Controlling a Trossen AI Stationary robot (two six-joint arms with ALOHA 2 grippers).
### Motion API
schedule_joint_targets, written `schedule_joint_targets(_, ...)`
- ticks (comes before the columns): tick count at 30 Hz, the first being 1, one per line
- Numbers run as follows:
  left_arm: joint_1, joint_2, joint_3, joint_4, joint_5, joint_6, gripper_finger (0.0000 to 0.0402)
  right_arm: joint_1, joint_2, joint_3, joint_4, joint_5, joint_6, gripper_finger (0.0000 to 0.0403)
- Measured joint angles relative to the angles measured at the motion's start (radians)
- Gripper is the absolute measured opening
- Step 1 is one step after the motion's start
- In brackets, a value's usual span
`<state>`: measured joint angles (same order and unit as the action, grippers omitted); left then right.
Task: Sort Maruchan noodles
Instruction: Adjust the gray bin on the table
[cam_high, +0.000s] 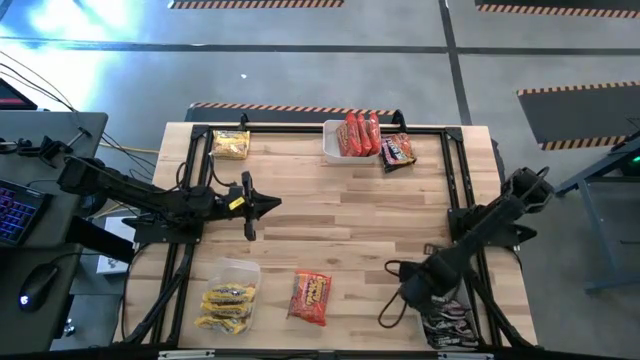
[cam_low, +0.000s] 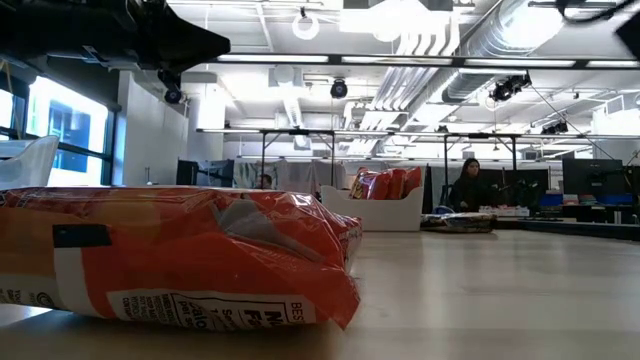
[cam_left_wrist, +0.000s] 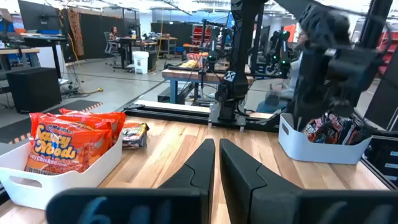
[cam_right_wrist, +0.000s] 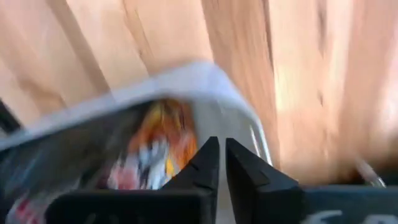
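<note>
Your right tool (cam_right_wrist: 219, 163) hangs pinched together and empty over the near-right tub (cam_high: 448, 325) of dark packets, so watch it doesn't snag the rim, while a loose red-orange packet (cam_high: 311, 297) waits mid-counter, the left tool (cam_high: 268, 204) likewise shut.

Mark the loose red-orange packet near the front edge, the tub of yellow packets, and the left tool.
red-orange packet (cam_high: 311, 297), high view, middle of the wrapper.
tub of yellow packets (cam_high: 240, 267), high view, bare clear rim at its far end.
left tool (cam_high: 274, 203), high view, at its shut fingertips.
</note>
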<state>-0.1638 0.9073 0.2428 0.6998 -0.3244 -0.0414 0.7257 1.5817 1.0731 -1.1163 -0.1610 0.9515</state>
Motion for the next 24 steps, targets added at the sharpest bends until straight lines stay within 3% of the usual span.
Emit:
schedule_joint_targets(6,0.0,0.0,0.0,0.0,0.0,0.0,0.0015,-0.034,0.0,-0.124,0.146,0.071,-0.01,0.0005)
schedule_joint_targets(15,0.0,0.0,0.0,0.0,0.0,0.0,0.0015,-0.073,0.0,-0.14,0.163,0.213,-0.083,0.0001)
schedule_joint_targets(24,0.0,0.0,0.0,-0.007,0.0,0.0,0.0015,-0.126,-0.054,-0.119,0.149,0.119,-0.148,0.0)
